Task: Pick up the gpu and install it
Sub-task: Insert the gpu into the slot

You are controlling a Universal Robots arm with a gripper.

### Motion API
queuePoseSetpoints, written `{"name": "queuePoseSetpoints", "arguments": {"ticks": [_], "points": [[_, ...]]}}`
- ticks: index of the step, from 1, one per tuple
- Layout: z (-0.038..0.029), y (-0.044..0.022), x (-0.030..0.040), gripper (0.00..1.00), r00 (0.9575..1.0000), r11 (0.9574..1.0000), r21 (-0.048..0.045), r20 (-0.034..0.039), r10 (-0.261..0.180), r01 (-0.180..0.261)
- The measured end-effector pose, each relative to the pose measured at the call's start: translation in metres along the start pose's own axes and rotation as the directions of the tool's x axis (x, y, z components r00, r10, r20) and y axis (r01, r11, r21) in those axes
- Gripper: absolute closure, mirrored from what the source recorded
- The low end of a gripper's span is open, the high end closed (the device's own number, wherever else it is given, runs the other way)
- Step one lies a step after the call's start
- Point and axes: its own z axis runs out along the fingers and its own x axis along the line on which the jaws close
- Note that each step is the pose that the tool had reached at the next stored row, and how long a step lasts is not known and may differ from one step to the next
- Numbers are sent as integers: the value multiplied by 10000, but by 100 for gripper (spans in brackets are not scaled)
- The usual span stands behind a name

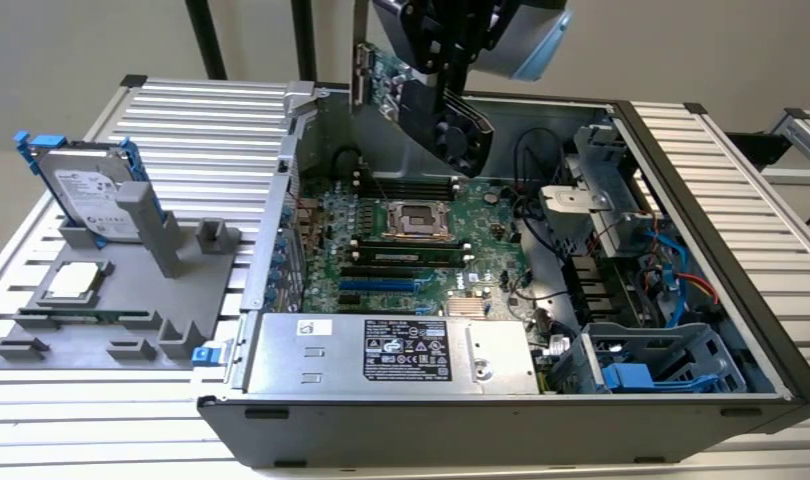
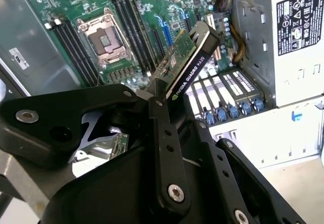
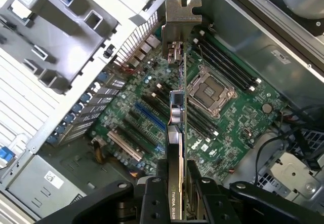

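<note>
The gripper [image 3: 177,186] pinches the gpu [image 3: 177,112], one finger on each flat side. The card's long side runs crosswise to the gripper, with its silver bracket [image 3: 178,21] at one end. It hangs in the air over the motherboard [image 3: 238,117] inside the open computer case [image 1: 512,440]. There is one gripper, one gpu and one case.
</note>
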Motion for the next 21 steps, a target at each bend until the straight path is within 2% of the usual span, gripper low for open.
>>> {"name": "queuePoseSetpoints", "arguments": {"ticks": [10,21], "points": [[0,0,0,100,9990,9990,5,-15,-448,448],[0,0,0,100,9954,9954,10,-33,-957,957]]}}
